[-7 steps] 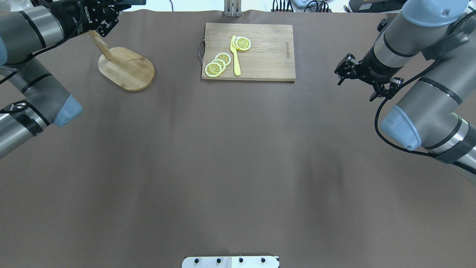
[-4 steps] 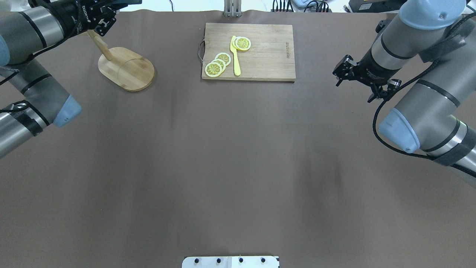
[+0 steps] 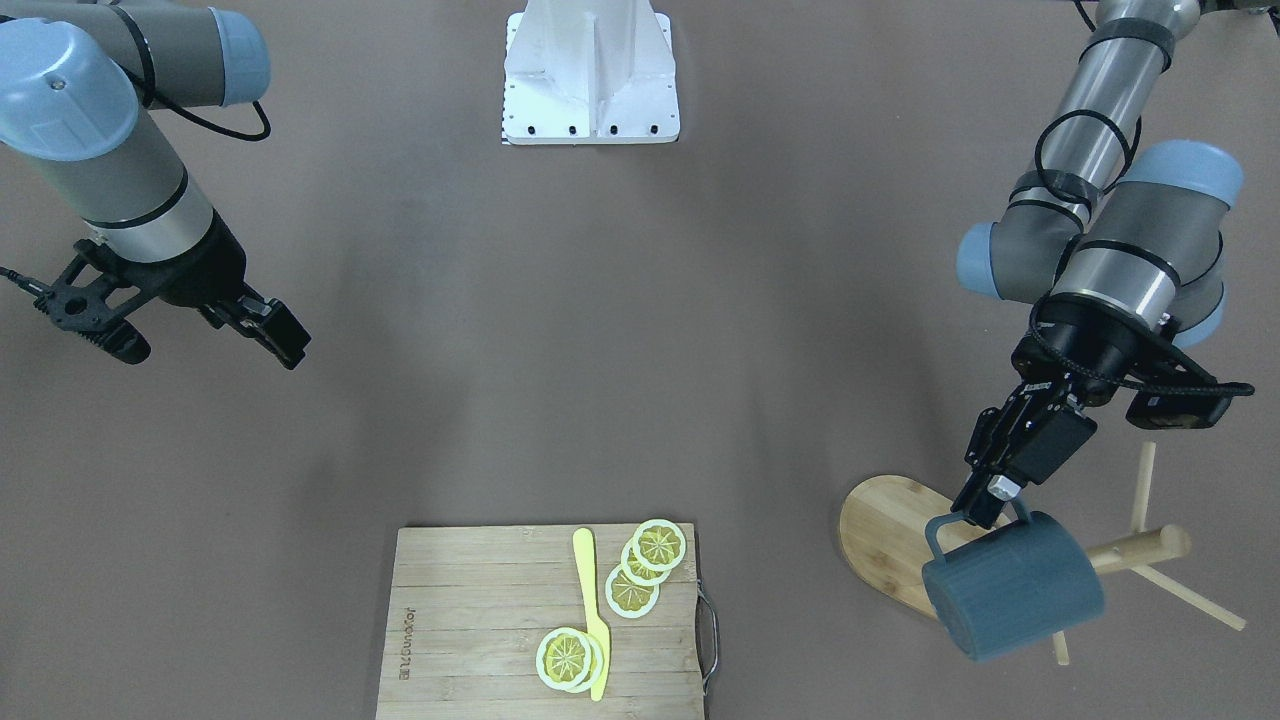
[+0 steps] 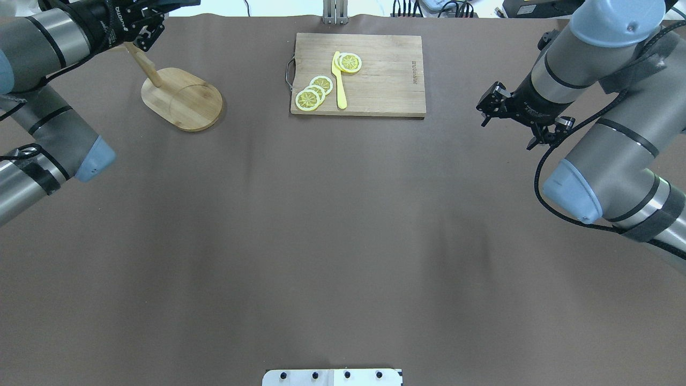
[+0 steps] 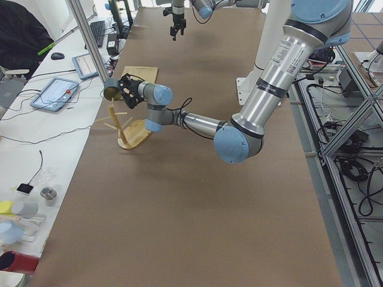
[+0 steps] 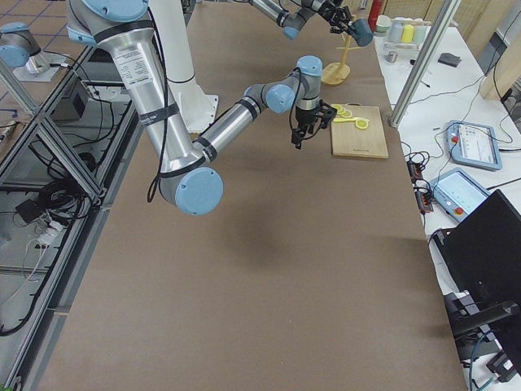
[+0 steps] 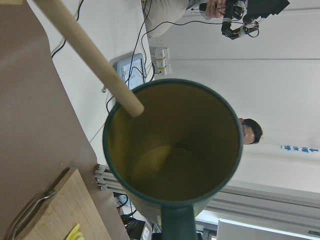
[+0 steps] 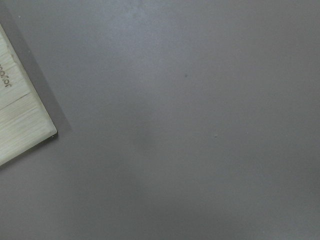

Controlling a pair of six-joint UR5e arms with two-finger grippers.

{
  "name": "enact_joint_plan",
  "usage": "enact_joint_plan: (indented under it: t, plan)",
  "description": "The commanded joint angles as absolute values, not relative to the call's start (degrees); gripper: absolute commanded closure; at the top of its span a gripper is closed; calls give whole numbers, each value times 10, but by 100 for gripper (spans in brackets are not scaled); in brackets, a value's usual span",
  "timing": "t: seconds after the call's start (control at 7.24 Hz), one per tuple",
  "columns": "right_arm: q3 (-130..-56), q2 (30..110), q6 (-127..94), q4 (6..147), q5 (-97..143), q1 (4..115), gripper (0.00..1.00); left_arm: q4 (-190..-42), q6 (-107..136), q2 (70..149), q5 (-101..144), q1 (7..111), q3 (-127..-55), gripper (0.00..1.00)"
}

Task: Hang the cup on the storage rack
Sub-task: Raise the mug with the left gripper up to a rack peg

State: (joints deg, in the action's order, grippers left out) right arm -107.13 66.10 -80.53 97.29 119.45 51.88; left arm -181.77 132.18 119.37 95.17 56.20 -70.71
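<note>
The left gripper (image 3: 985, 503) pinches the handle of the cup (image 3: 1010, 590), holding it tipped sideways over the base of the storage rack (image 3: 885, 535). The cup hides the middle of the rack's post, but no peg passes through the handle. The left wrist view shows one peg tip (image 7: 134, 107) at the mouth's rim, with the fingers out of frame. Far from the rack, beyond the cutting board (image 3: 480, 620), the right gripper (image 4: 486, 106) hangs with fingers spread.
</note>
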Motion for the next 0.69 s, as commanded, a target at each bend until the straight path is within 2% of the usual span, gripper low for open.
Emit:
enact_joint_plan:
  t: [0.0,0.55]
  plan:
    - [-1071,660,-811,973,1194,514,0,-1832,1359,1190,952,563,-707,100]
    - [-1071,660,-817,973,1187,509,0,-1861,1388,1171,954,564,-707,100]
